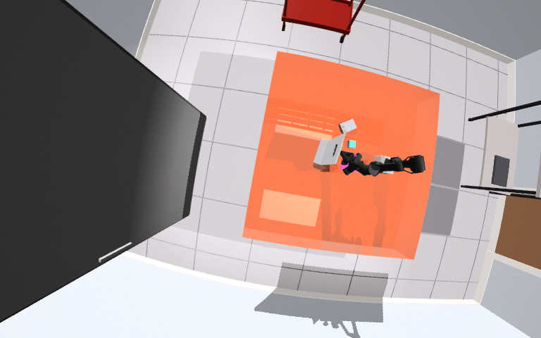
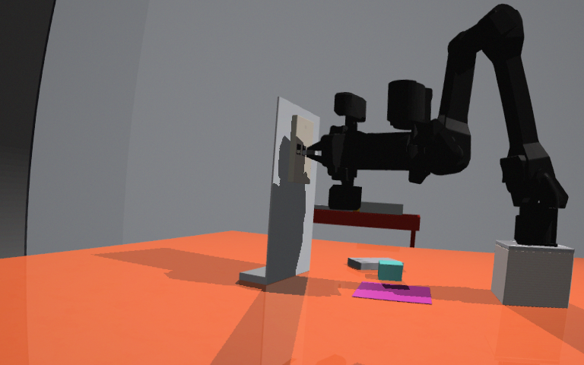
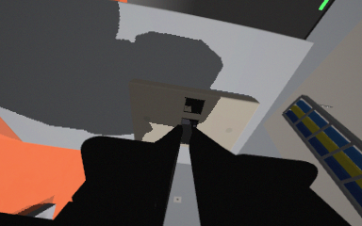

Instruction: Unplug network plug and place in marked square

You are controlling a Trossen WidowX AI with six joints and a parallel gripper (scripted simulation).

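Observation:
A grey panel [image 2: 284,223] [image 3: 255,61] stands upright on the orange table and bears a beige socket plate [image 2: 304,128] [image 3: 236,118]. My gripper [image 2: 306,152] [image 3: 185,130] is at the plate, shut on the small dark plug [image 3: 187,135]. The plug's front end is at the lower opening in the wrist view; how deep it sits cannot be told. The fingers largely hide the plug, and whether the tab is pressed does not show. An empty opening [image 3: 194,105] is beside it. The magenta marked square [image 2: 391,296] [image 1: 344,167] lies flat on the table, below the gripper.
A teal block [image 2: 390,271] [image 1: 351,144] stands close to the square's edge. A flat light grey box [image 2: 365,263] [image 1: 348,125] lies farther back. The arm's ribbed grey base block [image 2: 534,279] is at the right. A red cart [image 1: 319,13] is beyond the table.

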